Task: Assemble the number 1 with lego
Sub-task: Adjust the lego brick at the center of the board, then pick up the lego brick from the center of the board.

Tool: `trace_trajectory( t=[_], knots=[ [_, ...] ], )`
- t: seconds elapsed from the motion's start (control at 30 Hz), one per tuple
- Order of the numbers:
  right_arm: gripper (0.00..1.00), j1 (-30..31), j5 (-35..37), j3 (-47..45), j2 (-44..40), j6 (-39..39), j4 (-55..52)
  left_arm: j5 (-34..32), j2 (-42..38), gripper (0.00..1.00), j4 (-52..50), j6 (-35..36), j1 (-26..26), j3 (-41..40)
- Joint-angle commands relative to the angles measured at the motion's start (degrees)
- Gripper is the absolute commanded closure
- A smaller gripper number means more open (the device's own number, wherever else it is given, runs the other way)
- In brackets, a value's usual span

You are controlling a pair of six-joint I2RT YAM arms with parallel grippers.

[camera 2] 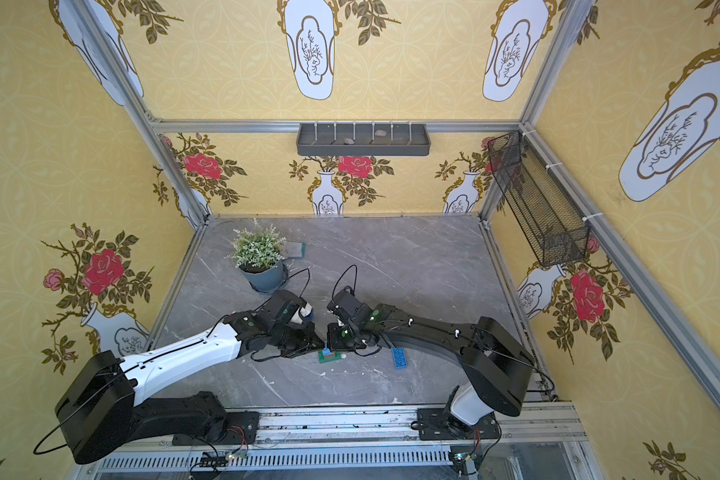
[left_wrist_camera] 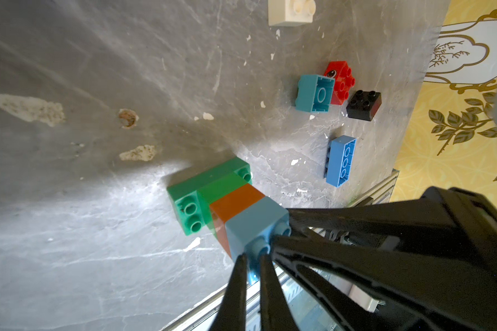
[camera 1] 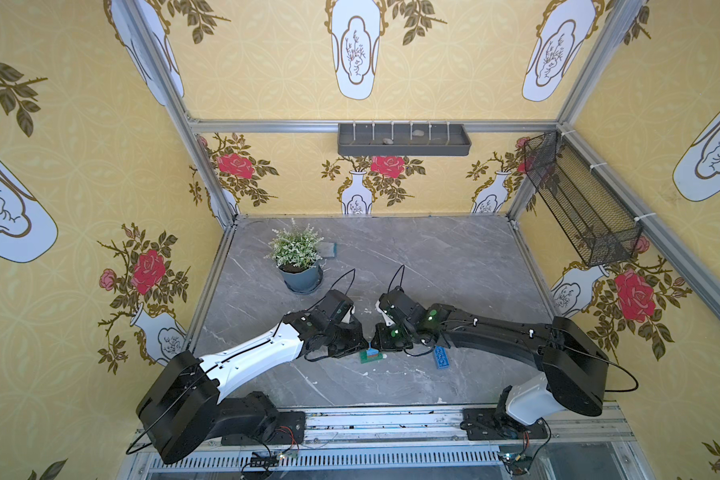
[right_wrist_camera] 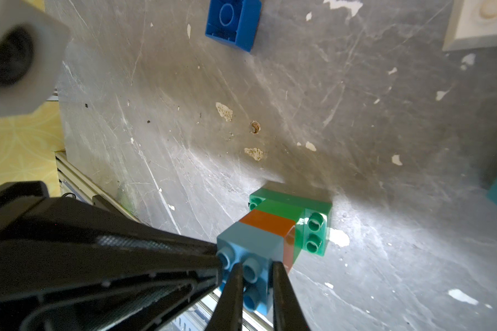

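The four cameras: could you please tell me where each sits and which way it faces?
Both top views: overhead behind the robot, looking down at the grey marble-patterned table; left arm and right arm show whole.
Left wrist: on the left arm, looking along the left gripper to the light blue square brick; the right gripper shows side-on.
Right wrist: mirrored; the left gripper shows side-on.
Shared: both wrist views show that brick atop the orange-brown square brick and long green base brick.

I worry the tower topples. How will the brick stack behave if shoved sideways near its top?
The stack likely tips rather than slides: three square bricks rise over a long green base brick that widens it one way only. It looks rigid, light hard plastic. Pushed low, it may skid on the smooth tabletop.
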Motion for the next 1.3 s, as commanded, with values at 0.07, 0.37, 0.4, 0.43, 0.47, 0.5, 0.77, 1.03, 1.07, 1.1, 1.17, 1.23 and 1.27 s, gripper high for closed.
trace_trajectory(
  t=[0.07, 0.37, 0.4, 0.43, 0.47, 0.5, 0.77, 1.03, 1.07, 1.1, 1.17, 1.23, 1.27],
  knots=[
    [0.73, 0.5, -0.6, 1.5, -0.1, -3.0, -1.4, -5.2, -2.6, 0.76, -7.3, 2.0, -0.3, 1.4],
    [0.44, -4.1, -0.1, 5.2, -4.7, -5.4, -0.2, -15.0, -7.9, 0.64, -18.2, 5.5, 0.0, 13.8],
    [0.43, -4.4, 0.3, 5.2, -5.3, -5.6, -0.2, -15.7, -8.0, 0.61, -18.9, 6.2, 0.3, 14.4],
    [0.42, -4.6, 0.9, 5.0, -6.0, -6.1, -0.2, -16.3, -7.9, 0.59, -19.2, 7.0, 0.8, 14.7],
    [0.42, -4.7, 2.6, 4.8, -7.0, -6.5, -0.4, -16.8, -7.9, 0.55, -19.2, 8.1, 1.6, 14.6],
    [0.42, -4.9, 4.9, 4.3, -8.0, -6.9, -0.8, -17.2, -7.6, 0.51, -19.1, 9.3, 2.8, 14.5],
    [0.41, -11.7, 9.5, -1.1, -15.1, -7.5, -2.4, -23.7, 7.6, 0.26, -24.8, 21.9, 6.9, 21.3],
    [0.42, -13.0, 9.0, -1.3, -15.1, -7.2, -3.2, -21.5, 21.8, 0.18, -21.0, 26.6, 10.1, 26.1],
    [0.42, -13.2, 9.0, -1.2, -14.9, -7.1, -3.3, -21.3, 23.4, 0.2, -20.9, 27.3, 10.3, 27.0],
    [0.42, -13.2, 8.9, -1.2, -14.9, -7.1, -3.4, -21.3, 24.9, 0.24, -20.9, 27.7, 10.4, 28.0],
    [0.42, -13.5, 8.9, -1.0, -14.9, -7.1, -3.8, -20.2, 27.2, 0.28, -20.7, 28.6, 10.7, 29.3],
    [0.42, -13.8, 8.9, -1.1, -15.2, -7.2, -4.0, -19.3, 28.7, 0.31, -20.0, 29.0, 11.0, 29.8],
    [0.42, -14.0, 8.7, -1.2, -15.3, -7.2, -4.1, -19.1, 29.5, 0.32, -19.7, 29.2, 11.0, 30.0]
  ],
)
